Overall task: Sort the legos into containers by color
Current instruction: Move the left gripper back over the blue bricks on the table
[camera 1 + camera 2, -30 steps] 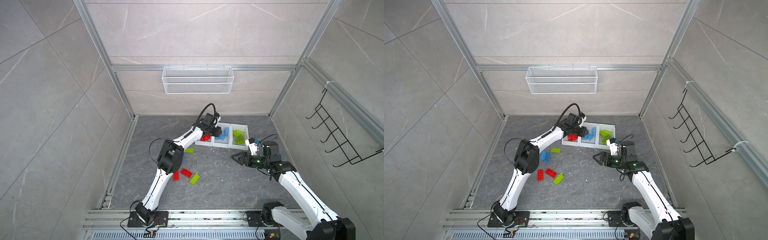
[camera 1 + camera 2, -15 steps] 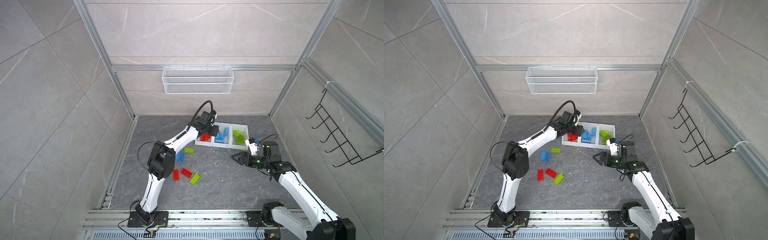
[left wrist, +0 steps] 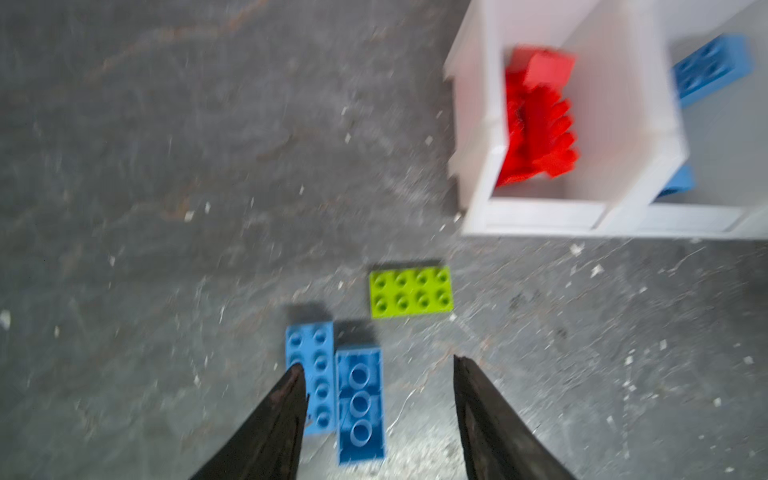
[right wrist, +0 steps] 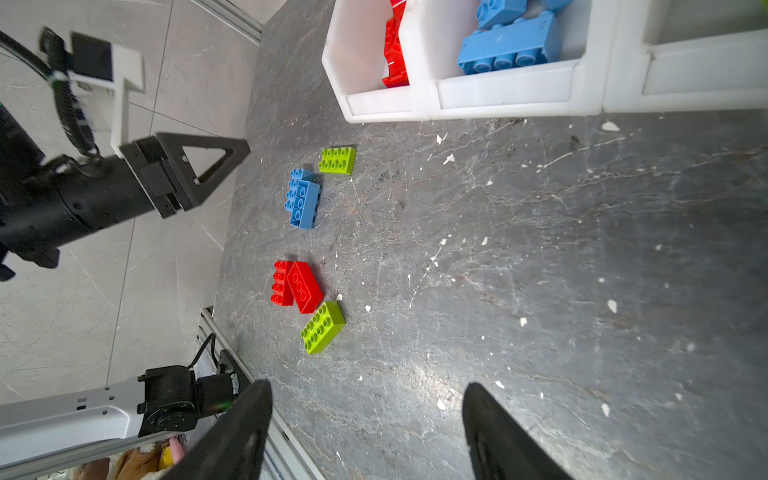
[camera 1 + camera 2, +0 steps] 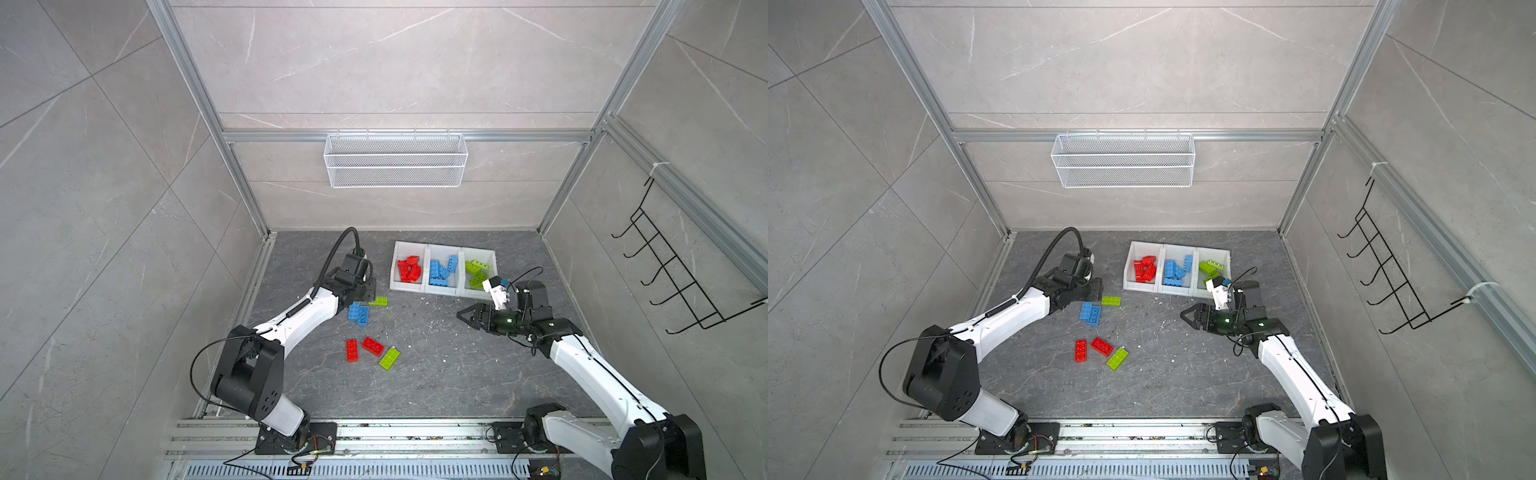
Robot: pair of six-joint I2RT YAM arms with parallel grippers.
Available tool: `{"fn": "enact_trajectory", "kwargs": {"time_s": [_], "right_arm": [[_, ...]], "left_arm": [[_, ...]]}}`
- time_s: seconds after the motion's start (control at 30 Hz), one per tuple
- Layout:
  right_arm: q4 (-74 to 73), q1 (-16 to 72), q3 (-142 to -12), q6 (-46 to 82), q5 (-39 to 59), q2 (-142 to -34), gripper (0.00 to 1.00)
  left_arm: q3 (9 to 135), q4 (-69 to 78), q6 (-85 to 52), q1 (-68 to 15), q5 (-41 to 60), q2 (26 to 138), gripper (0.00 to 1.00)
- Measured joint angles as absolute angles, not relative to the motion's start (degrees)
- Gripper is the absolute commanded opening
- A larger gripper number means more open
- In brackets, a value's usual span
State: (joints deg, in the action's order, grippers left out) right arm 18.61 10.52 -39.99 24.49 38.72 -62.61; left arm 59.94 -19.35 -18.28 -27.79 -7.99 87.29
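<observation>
Three joined white containers (image 5: pixel 443 286) (image 5: pixel 1177 289) stand at the back: red legos (image 5: pixel 409 270) in one end bin, blue legos (image 5: pixel 442 269) in the middle, green legos (image 5: pixel 476 272) in the other end. Loose on the floor lie a green brick (image 3: pixel 410 292), two blue bricks (image 3: pixel 360 405) side by side, two red bricks (image 4: pixel 297 284) and another green brick (image 4: pixel 323 327). My left gripper (image 3: pixel 376 365) (image 5: pixel 368 291) hovers open and empty over the blue pair. My right gripper (image 4: pixel 365 388) (image 5: pixel 460 316) is open and empty in front of the green bin.
A white wire mesh basket (image 5: pixel 395 160) hangs on the back wall and a black hook rack (image 5: pixel 681 274) on the right wall. Metal rails (image 5: pixel 332 432) run along the front edge. Small white specks litter the grey floor.
My left arm has drawn back from the blue bin toward the left, to above the loose blue bricks, with its jaws wider apart. The right arm has moved slightly to the left.
</observation>
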Motion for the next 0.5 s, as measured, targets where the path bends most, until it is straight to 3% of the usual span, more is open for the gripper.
{"fn": "enact_trajectory", "kwargs": {"time_s": [0.27, 0.5], "right_arm": [[17.0, 12.8, -40.1, 24.9, 38.1, -64.3, 0.74], [16.8, 14.0, -40.1, 24.9, 37.4, -64.5, 0.74]], "left_arm": [[51.7, -17.7, -22.6, -24.5, -8.1, 83.0, 0.58], [50.6, -15.8, -25.6, -21.6, -7.8, 85.9, 0.48]]}}
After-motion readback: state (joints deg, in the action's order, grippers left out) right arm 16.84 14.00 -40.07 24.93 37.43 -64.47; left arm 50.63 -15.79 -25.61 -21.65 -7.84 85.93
